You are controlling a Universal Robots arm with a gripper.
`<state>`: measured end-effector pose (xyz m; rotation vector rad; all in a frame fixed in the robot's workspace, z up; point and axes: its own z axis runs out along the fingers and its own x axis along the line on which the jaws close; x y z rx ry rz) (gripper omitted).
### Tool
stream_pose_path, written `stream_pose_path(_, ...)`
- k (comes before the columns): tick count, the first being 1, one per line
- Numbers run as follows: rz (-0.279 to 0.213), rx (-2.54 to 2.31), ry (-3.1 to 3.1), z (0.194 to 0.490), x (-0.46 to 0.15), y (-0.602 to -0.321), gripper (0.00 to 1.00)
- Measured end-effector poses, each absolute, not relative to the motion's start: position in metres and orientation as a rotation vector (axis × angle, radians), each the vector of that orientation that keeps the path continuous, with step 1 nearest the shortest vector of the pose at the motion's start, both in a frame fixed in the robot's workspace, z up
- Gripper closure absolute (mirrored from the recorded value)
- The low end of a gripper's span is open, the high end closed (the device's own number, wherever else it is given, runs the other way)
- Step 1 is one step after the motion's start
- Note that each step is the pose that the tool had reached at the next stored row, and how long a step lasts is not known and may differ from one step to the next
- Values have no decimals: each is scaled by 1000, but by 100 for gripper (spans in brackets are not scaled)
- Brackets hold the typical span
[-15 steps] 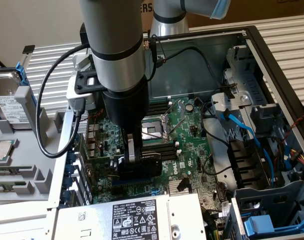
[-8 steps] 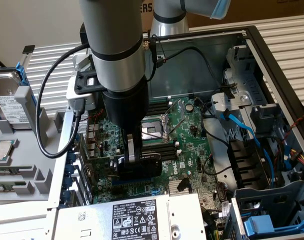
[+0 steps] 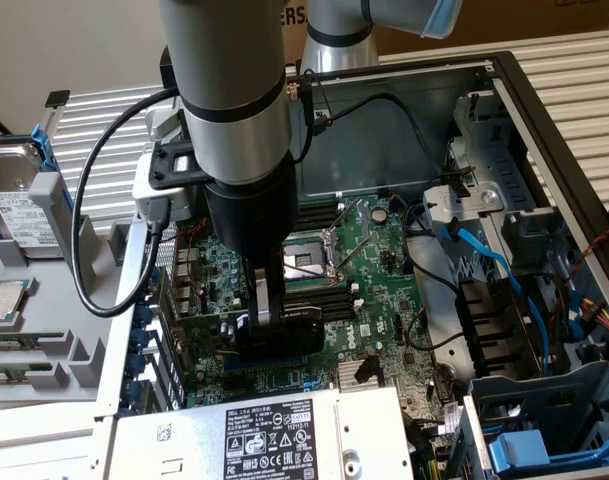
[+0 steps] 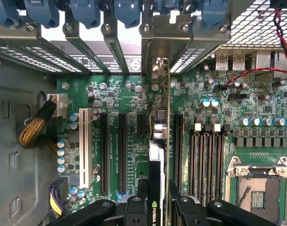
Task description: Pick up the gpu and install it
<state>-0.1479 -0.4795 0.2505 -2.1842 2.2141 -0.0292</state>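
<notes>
Black two-finger pincer clenched on thin green gpu card w/ black cooler, held on edge inside open PC case. Card's long axis runs along the black expansion slots on large green motherboard, silver bracket end twd rear slot openings; seating can't be told.

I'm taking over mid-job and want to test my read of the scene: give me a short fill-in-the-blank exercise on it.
1. The gripper is closed on the ____, held edge-on.
2. The card stands over the green ____ inside the open computer case.
3. The processor socket on the motherboard is ____.
4. Outside the case, a silver ____ sits in a grey holder.

Missing words: graphics card; motherboard; empty; hard drive
</notes>
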Motion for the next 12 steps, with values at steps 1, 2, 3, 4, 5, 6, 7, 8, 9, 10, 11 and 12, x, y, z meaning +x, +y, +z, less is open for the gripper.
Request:
stream_pose_path(1, -29, -2184, 2214, 250, -148, -480, 73)
stream_pose_path(2, -29, -2184, 2214, 250, -148, -480, 73)
stream_pose_path(3, -29, -2184, 2214, 250, -148, -480, 73)
stream_pose_path(4, -29, -2184, 2214, 250, -148, -480, 73)
stream_pose_path(5, -29, -2184, 2214, 250, -148, -480, 73)
stream_pose_path(6, -29, -2184, 2214, 249, -148, -480, 73)
stream_pose_path(7, -29, -2184, 2214, 249, -148, -479, 73)
stream_pose_path(8, -29, -2184, 2214, 249, -148, -479, 73)
stream_pose_path(9, -29, -2184, 2214, 249, -148, -479, 73)
stream_pose_path(10, -29, -2184, 2214, 249, -148, -479, 73)
stream_pose_path(11, -29, -2184, 2214, 249, -148, -479, 73)
stream_pose_path(12, -29, -2184, 2214, 249, -148, -479, 73)
